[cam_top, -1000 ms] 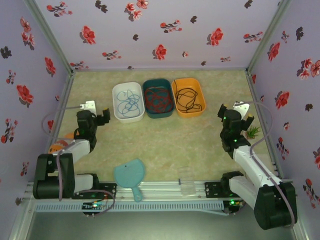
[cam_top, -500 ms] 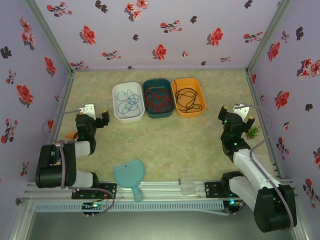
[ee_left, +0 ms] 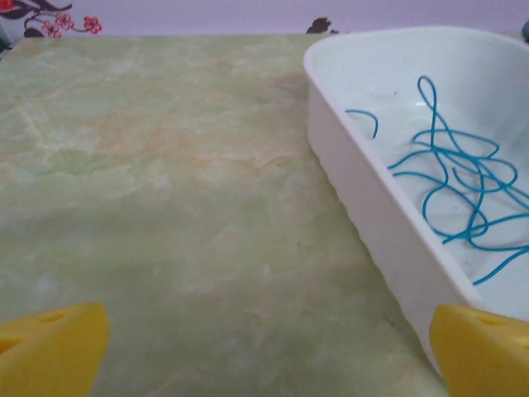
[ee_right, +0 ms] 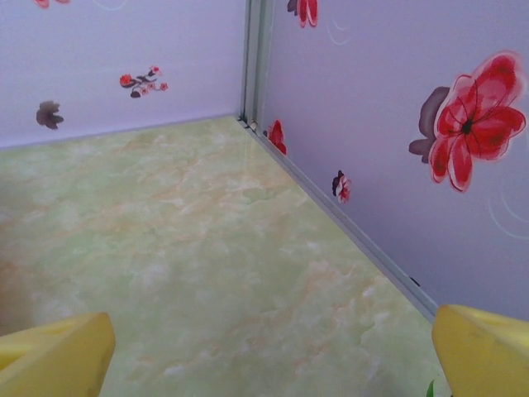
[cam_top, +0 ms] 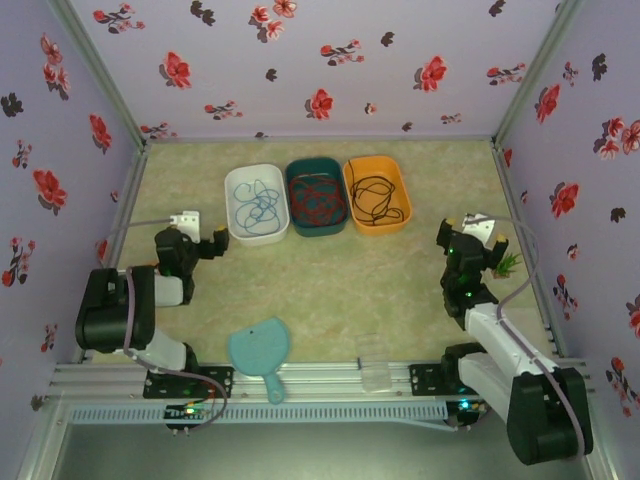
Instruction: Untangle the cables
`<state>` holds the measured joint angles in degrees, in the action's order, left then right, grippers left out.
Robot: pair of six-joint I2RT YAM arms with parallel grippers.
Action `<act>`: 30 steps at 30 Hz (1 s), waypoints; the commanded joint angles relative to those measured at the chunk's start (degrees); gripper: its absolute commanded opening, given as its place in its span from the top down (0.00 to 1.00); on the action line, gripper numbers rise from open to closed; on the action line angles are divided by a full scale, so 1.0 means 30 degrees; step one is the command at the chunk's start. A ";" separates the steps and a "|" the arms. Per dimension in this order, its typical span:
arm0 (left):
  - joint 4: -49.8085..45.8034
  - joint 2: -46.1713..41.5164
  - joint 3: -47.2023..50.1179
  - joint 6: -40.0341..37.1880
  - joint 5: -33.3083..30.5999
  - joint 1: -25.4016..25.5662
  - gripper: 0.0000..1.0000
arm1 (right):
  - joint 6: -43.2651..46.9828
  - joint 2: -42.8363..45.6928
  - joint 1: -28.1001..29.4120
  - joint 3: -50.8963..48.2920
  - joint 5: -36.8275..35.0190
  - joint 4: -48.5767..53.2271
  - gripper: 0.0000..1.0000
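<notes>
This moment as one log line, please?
cables: sorted by colour in tubs | left gripper: open, by white tub | right gripper: open, empty

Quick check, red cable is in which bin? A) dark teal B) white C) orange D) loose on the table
A: the red cable lies coiled in the dark teal bin, between the white bin holding the blue cable and the orange bin holding the black cable.
</notes>
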<state>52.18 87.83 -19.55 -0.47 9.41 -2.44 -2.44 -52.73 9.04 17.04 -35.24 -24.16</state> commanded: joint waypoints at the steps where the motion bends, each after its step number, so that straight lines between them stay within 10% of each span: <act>1: -0.0032 0.0159 -0.0715 -0.0004 0.0760 -0.0588 0.00 | 0.1219 -0.0129 -0.0251 -0.0680 0.0548 -0.2319 0.01; 7: -0.0487 0.0177 -0.0981 0.0655 -0.3688 0.0016 0.00 | 0.1226 -0.1104 -0.1340 -0.1332 0.2158 -0.4571 0.01; 30: -0.0351 0.0137 -0.0910 0.0655 -0.3707 0.0025 0.00 | -0.1268 -0.5467 -0.2542 -0.2381 0.6286 -1.0613 0.01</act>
<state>51.16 87.85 -21.28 1.13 -0.47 -2.63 -3.62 -66.35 1.74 11.14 -18.92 -49.63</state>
